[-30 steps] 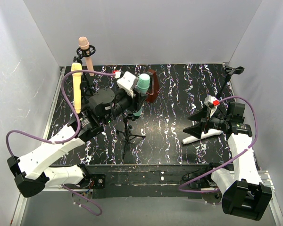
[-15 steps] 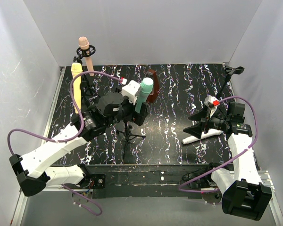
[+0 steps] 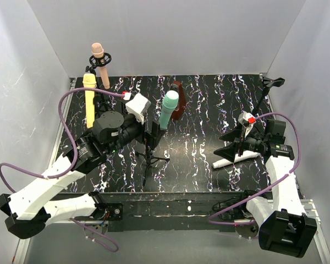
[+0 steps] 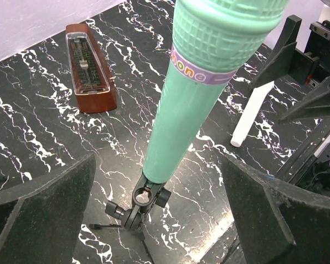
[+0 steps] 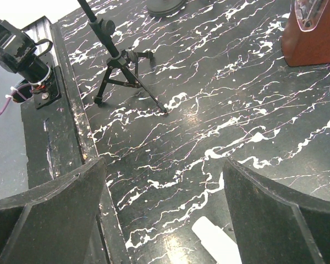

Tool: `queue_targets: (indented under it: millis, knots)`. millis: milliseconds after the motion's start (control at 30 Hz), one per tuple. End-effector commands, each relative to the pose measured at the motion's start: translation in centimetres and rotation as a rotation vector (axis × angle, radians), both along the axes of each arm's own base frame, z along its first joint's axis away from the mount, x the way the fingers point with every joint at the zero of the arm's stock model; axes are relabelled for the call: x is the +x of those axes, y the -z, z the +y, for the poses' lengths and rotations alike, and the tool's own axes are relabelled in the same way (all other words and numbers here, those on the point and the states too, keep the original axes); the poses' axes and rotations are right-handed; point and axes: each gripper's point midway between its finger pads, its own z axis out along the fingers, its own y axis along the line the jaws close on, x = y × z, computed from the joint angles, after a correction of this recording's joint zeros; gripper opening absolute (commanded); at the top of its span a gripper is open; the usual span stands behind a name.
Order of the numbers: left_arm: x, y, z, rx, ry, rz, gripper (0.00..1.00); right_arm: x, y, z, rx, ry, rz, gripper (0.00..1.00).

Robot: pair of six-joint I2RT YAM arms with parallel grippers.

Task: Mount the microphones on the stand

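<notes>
Well, the teal-green microphone (image 4: 192, 104) is sitting in the clip of the small tripod stand (image 3: 150, 157) near the middle of the bench (image 3: 209, 115). Its handle end is tucked into the black clamp and its rounded head leans up toward the back. The left gripper (image 3: 152, 132) hangs right by it with its fingers spread wide, one on each side of the handle and neither touching it, so it grips nothing. Beyond the stand, the brown metronome (image 4: 89, 69) rests on the bench. Over at the back left corner, the peach-pink microphone (image 3: 100, 65) stands upright in a ring holder, and the pale yellow microphone (image 3: 89, 102) is propped in another holder just in front of it. On the right side, the white microphone (image 3: 235, 160) lies flat on the bench. The right gripper (image 3: 230, 144) is poised just above it, fingers splayed apart and holding nothing. Another black stand (image 3: 270, 83) sits at the far right corner.
</notes>
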Motion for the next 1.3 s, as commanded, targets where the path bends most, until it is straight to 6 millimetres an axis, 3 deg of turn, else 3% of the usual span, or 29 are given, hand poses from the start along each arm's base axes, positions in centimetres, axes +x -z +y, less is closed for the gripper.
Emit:
queue_targets:
  millis: [0, 300, 567, 733, 1000, 1267]
  knots:
    - [-0.8, -1.5, 1.5, 0.002, 0.004, -0.048, 0.98, 0.1, -0.4, -0.1, -0.004, 0.0, -0.024, 0.93]
    - [-3.3, -3.9, 4.8, -0.07, 0.017, -0.144, 0.98, 0.1, -0.5, -0.1, -0.007, 0.002, -0.031, 0.93]
    - [-5.5, -2.6, 7.5, -0.147, 0.016, -0.182, 0.98, 0.1, -0.4, -0.2, -0.008, 0.005, -0.039, 0.93]
    - [-6.4, -0.3, 8.6, -0.149, 0.023, -0.195, 0.98, 0.0, -0.2, -0.2, -0.006, 0.004, -0.038, 0.93]
    - [-6.9, 3.9, 8.7, -0.106, 0.057, -0.21, 0.98, -0.2, 0.3, -0.2, 0.002, 0.001, -0.031, 0.93]
    - [-6.8, 6.7, 9.0, -0.079, 0.069, -0.294, 0.98, -0.1, 0.4, -0.2, 0.0, 0.0, -0.034, 0.93]
